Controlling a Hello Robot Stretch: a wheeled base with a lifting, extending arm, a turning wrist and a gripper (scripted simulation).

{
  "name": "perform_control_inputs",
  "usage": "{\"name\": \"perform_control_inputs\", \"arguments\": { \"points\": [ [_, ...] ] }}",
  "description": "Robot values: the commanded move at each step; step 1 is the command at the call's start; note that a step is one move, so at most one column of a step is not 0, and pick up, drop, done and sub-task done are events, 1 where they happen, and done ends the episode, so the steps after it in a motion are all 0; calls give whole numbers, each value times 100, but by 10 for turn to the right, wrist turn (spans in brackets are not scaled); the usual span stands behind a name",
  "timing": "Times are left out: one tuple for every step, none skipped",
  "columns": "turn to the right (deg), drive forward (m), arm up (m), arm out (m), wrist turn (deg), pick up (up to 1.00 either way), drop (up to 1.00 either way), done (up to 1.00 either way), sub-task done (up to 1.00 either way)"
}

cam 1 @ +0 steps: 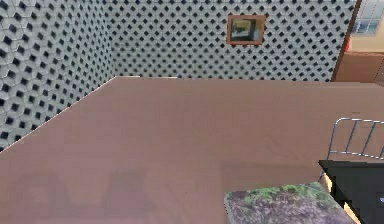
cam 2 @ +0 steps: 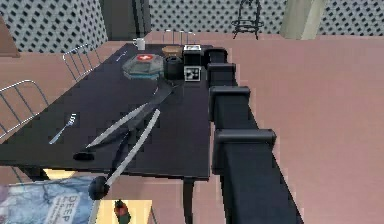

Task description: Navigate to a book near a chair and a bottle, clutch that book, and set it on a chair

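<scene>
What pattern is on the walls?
A black-and-white diamond lattice covers the walls. The forward view shows it best.

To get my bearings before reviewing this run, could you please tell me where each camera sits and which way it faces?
Forward view: on the robot, looking ahead and somewhat down across bare floor to a patterned wall with a framed picture.
Arm side view: on the robot's body, looking out sideways over a dark table; the arm and pincer show.
Shared: probably the dark table, whose corner sits at the forward view's right edge beside a wire chair.
</scene>
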Motion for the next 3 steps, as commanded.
{"name": "perform_control_inputs", "arguments": {
  "points": [
    [0, 0, 0, 0, 390, 0, 0, 0, 0],
    [0, 0, -38, 0, 0, 0, 0, 0, 0],
    [0, 0, -32, 0, 0, 0, 0, 0, 0]
  ]
}}
